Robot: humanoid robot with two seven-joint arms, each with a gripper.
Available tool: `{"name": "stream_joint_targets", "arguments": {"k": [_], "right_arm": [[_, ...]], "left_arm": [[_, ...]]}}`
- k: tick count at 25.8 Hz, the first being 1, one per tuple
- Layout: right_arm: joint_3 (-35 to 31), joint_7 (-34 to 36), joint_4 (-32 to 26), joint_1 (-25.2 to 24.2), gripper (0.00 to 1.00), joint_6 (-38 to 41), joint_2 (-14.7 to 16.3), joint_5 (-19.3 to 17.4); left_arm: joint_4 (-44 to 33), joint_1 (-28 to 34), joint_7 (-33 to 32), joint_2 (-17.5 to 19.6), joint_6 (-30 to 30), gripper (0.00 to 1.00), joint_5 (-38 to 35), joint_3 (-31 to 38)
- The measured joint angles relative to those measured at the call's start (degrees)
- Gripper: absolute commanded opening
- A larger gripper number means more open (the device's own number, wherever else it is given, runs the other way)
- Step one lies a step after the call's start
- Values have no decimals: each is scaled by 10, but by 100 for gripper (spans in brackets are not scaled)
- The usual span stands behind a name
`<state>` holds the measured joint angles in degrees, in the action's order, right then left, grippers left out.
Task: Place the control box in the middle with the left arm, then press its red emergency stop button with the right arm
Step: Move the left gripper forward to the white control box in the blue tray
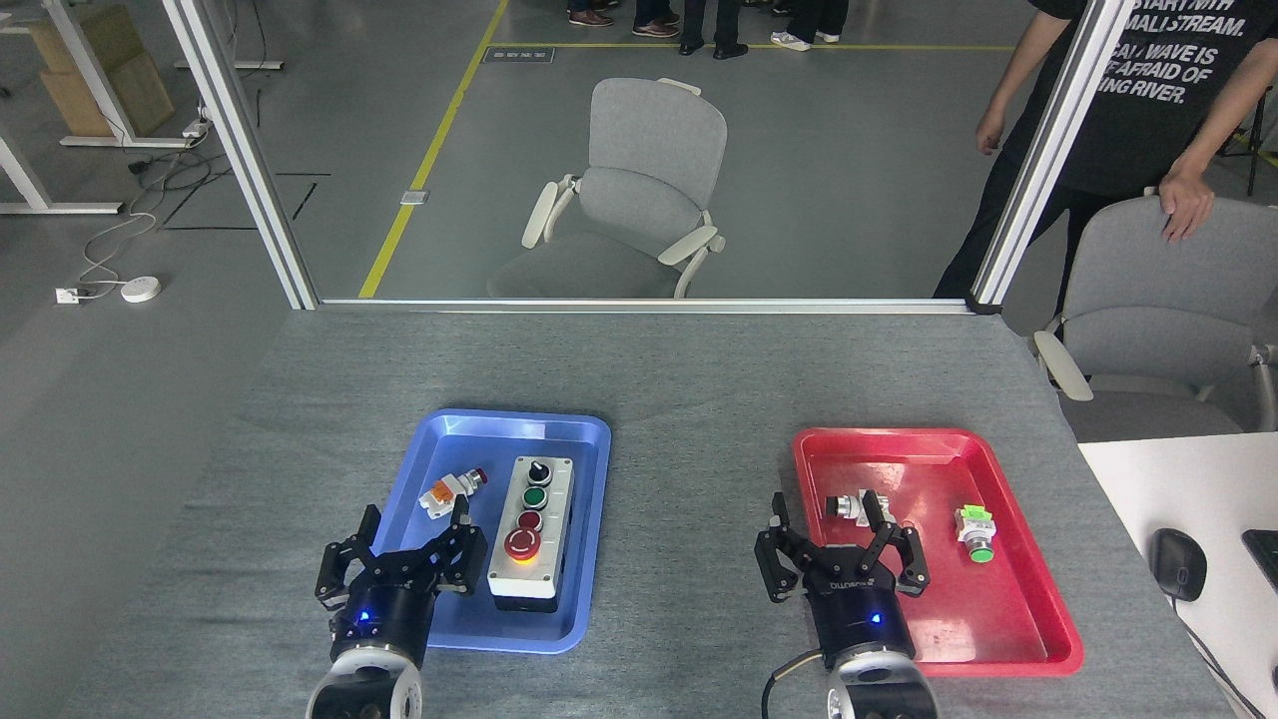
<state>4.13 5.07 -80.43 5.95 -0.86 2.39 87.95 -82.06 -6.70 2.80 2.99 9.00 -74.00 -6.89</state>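
Toward the near left of the grey surface, a blue tray holds the control box, its long axis running near to far, red emergency stop button at the near end. Left gripper hovers just beside it, fingers spread. Right gripper, fingers spread, overlaps a red tray. Bare felt lies between the trays. Beyond the far edge stand grey chairs.

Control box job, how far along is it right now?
Nothing looks done yet. The control box sits in the blue tray, not on the bare tabletop in the middle. The left gripper is open beside it, holding nothing. Left: move the box, then the right gripper presses the red emergency stop button.
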Motion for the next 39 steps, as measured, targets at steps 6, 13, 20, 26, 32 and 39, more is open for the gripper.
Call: {"name": "stream_joint_targets", "arguments": {"k": [6,13,20,26,32,39], "right_arm": [[3,-4,0,2,98,-1,-1,0],[3,-4,0,2,98,-1,-6,0],[2,-4,0,0,98,-3,-7,1],[0,-4,0,-1,98,-4,-6,1],[-4,-5,3,-1,98,-4,-4,0],[-7,-6,5,-1,98,-11,-2,-1]], "left_arm": [[-1,1,21,-1,0,99,0,1],[-30,22,31,-8,-6,99,4,-3],[-80,75,42,-17,-12,99,-4,-49],[-74,91,51,-25,19,99,-57,-83],[-28,92,52,-52,41,99,-117,-96],[37,71,47,-89,62,99,-129,-97]]}}
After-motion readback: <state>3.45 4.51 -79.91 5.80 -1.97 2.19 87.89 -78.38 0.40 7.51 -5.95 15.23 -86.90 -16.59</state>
